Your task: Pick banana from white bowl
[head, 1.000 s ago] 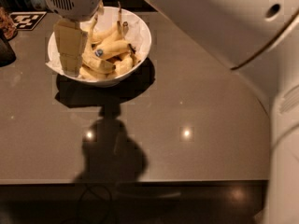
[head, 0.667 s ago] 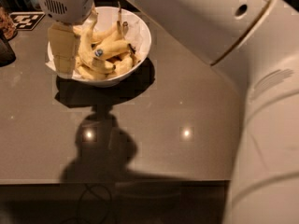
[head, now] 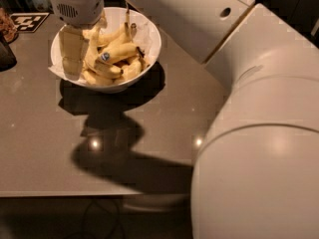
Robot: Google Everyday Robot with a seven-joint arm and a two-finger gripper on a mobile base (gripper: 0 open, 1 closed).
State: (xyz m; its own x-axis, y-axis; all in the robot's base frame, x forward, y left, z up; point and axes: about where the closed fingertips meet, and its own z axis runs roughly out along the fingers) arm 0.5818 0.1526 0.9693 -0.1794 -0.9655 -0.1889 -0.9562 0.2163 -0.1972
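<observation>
The white bowl (head: 149,34) stands at the far left of the table, lined with crumpled white paper and holding a pile of yellow bananas. A long curved banana (head: 113,38) lies near the top of the pile, its thin brownish stem pointing up toward the far rim. Below it lies a thick banana with a blue sticker (head: 119,52). My gripper (head: 82,54) hangs straight down from its round white wrist above the left side of the bowl, still clear of the bananas. It hides the pile's left part.
The grey-brown table (head: 149,133) runs to a front edge low in the view. A black-and-white marker card (head: 27,21) and a dark object (head: 6,54) sit at the far left. My large white arm (head: 259,148) fills the right side.
The gripper has stayed over the bowl's left side and sits slightly lower. The arm's white body has swung in and now covers more of the right side.
</observation>
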